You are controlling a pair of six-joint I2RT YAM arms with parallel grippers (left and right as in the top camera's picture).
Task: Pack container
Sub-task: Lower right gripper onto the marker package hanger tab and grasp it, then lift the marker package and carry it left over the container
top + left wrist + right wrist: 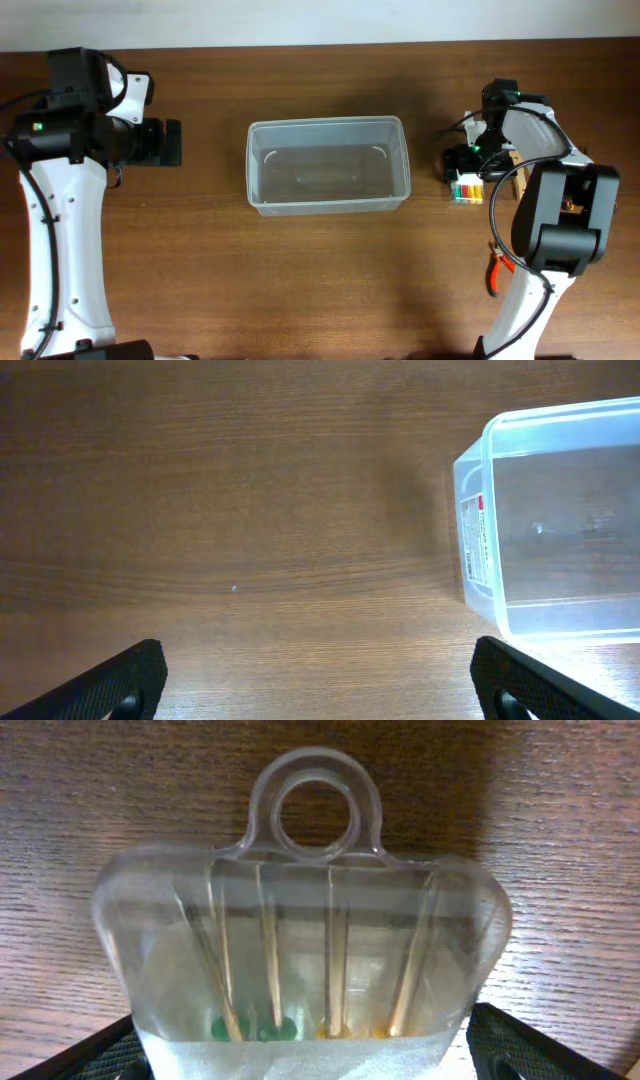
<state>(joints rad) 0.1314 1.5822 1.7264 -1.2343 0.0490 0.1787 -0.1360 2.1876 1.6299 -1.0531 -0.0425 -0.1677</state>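
Packing not begun: right pincer (315, 1050) spread wide around a small clear plastic hang-loop pack of coloured-tipped sticks (300, 940); cannot tell if it squeezes.
Pack lies on the brown wooden tabletop (330, 280), right of the empty translucent clear plastic rectangular tub (328, 207) at mid-tabletop. Tub likely light, slick, thin walls flexing; thick rim is the best hold. Left pincer (320, 685) wide open, empty, off tub's left end.

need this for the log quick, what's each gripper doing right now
left gripper: open, empty
right gripper: open, straddling the clear plastic pack of thin sticks; contact cannot be told
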